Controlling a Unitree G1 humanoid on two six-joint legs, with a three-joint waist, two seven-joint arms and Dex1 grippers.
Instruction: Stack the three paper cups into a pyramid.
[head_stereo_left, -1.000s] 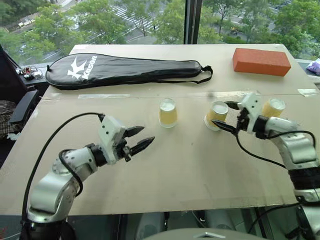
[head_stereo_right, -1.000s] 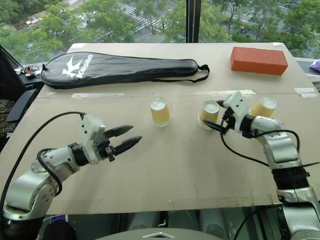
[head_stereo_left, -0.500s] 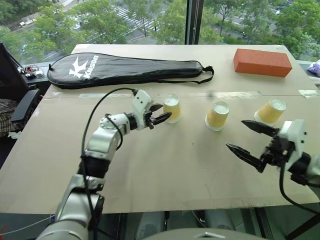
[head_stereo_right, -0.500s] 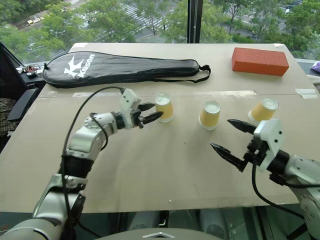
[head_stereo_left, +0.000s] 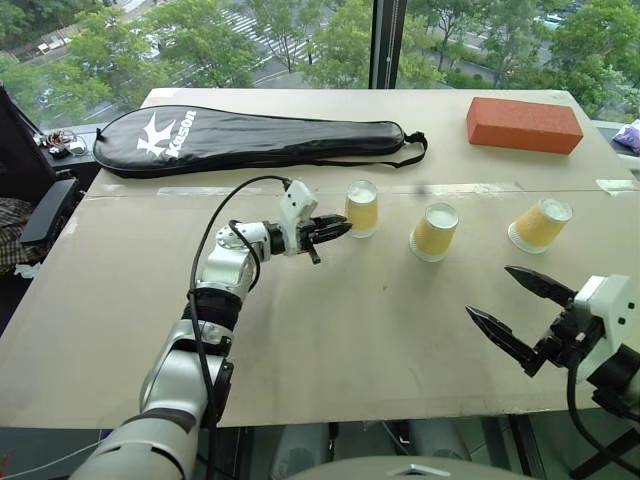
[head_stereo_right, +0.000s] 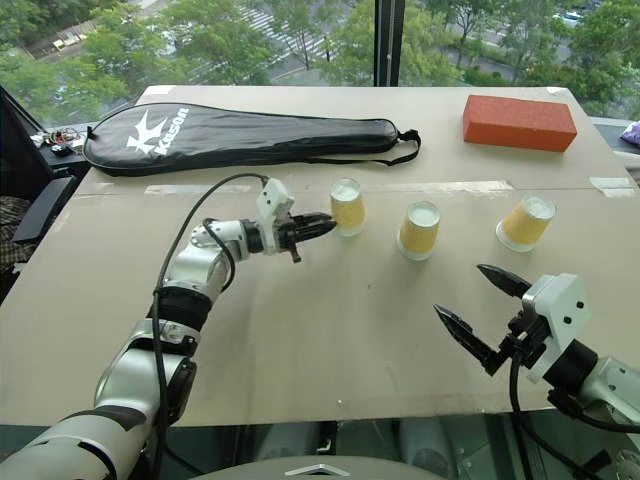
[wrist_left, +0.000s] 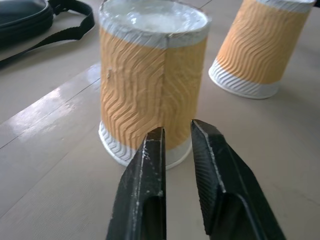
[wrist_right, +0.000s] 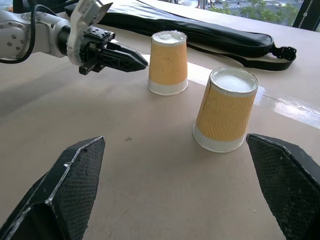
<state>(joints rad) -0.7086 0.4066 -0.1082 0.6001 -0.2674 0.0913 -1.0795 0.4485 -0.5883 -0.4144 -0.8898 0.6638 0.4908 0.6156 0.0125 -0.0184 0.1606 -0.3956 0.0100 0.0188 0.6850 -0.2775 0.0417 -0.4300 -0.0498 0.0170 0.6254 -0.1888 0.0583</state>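
Three paper cups sit upside down on the counter, in a loose row just in front of the black racket case: left cup, middle cup, right cup (this one also flat on its rim). All apart from each other; no pyramid yet.

Handling, by the look: very light, thin ribbed paper, easy to crush or knock over, so squeeze gently. Ribs should give decent friction. Best hold is across the mid sidewall, not the flared white rim.

Being inverted, they hold nothing visible; white bases face up.

Left pincer is nearly closed, tips at the left cup's lower wall, not around it. Right pincer gapes wide, empty, well nearer than the case and cups.
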